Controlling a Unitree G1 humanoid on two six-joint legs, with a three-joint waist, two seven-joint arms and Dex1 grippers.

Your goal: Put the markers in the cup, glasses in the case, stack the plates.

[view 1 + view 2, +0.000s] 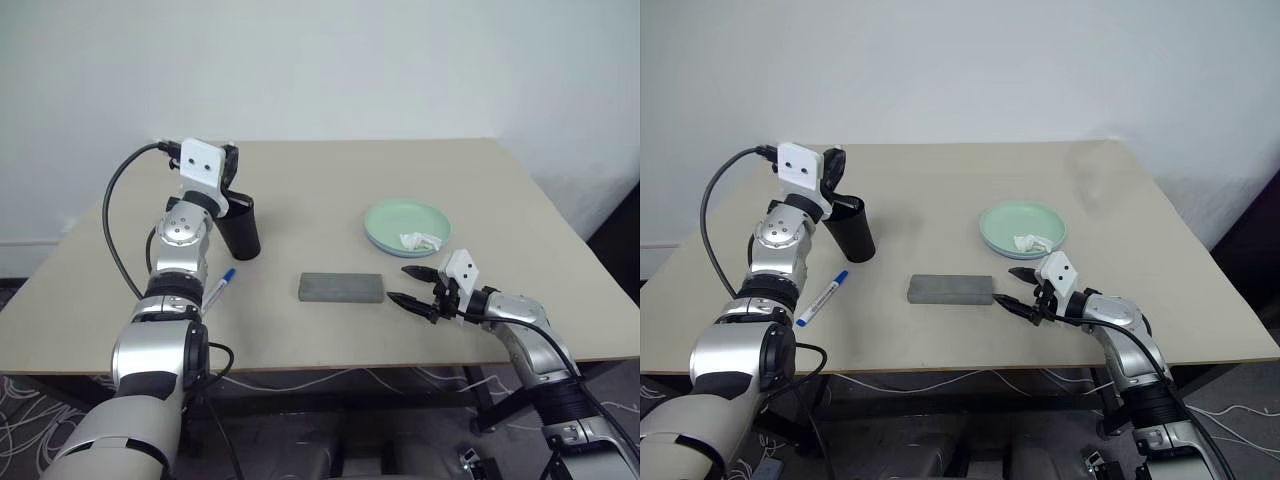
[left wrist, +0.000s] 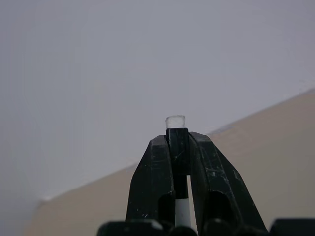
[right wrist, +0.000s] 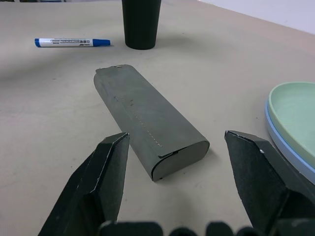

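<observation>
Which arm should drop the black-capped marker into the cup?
Left. The left hand is shut on the black-capped marker and sits just above the cup. The right hand is open by the case, across the table from the cup.

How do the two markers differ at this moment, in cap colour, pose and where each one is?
The black-capped marker is pinched between the shut left gripper, raised beside the cup; the blue-capped marker lies flat on the table, untouched. The held one hangs down across the gripper's fingers, off the table; the blue one rests at a slant near the table's front edge. Both have white barrels, and neither is in the cup yet.
</observation>
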